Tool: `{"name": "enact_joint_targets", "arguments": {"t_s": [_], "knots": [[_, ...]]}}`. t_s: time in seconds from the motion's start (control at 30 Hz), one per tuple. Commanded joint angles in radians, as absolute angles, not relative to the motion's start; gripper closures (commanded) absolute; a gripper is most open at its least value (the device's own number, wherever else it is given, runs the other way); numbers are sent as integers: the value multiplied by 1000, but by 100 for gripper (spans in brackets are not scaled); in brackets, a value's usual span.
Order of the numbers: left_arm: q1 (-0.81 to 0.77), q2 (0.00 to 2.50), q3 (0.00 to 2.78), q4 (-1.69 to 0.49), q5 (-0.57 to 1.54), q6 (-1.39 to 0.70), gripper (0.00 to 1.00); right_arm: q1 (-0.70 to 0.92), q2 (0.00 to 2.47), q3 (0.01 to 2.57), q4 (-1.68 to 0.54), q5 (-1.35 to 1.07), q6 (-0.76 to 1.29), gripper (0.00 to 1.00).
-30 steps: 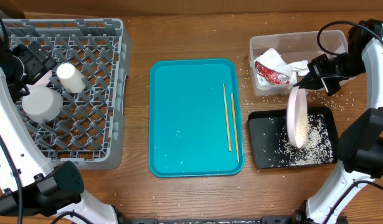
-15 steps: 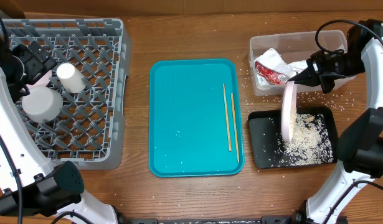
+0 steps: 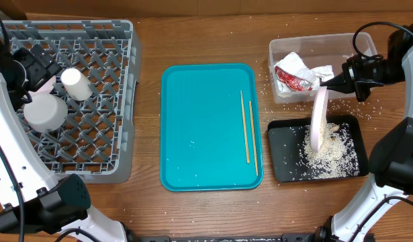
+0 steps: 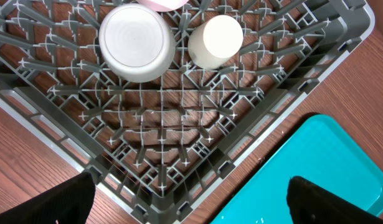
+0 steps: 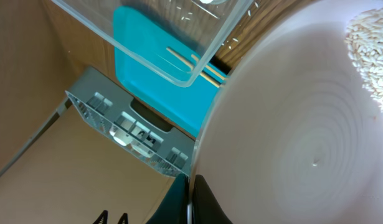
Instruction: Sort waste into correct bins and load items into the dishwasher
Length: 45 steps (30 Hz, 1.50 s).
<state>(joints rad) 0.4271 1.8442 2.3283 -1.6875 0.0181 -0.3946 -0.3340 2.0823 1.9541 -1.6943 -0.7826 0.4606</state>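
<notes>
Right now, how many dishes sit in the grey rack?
3: an upturned bowl, a cup beside it, and a pink dish with only its edge showing. Others may hide under the left arm.

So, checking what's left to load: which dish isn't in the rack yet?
The pale-pink plate, held on edge by the right tool over the black tray; the cup and bowl sit in the grey rack.

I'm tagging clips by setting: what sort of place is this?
Probably a lab mock-up of a canteen dish-return station: a grey dish rack holding a cup, a teal tray with chopsticks, and a black tray of rice on a wooden table.
</notes>
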Motion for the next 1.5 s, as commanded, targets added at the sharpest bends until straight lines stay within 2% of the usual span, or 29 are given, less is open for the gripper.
{"name": "enact_joint_targets", "arguments": {"t_s": [0.0,0.37,0.5,0.73,1.2,1.47], "knots": [[425,1844,2325,-1689,19,-416,0,-345,2042,1945,-1694,-841,453,97],[425,1844,2325,-1690,19,-416,0,-397,2042,1938,-1694,-855,474,97],[425,1844,2325,-1689,19,-416,0,-401,2042,1937,-1694,-942,365,97],[425,1844,2325,-1689,19,-416,0,-415,2042,1937,-1694,-1028,373,97],[425,1844,2325,-1689,19,-416,0,-416,2038,1928,-1695,-921,321,97],[425,1844,2325,-1689,19,-416,0,-441,2025,1791,-1695,-917,271,97]]}}
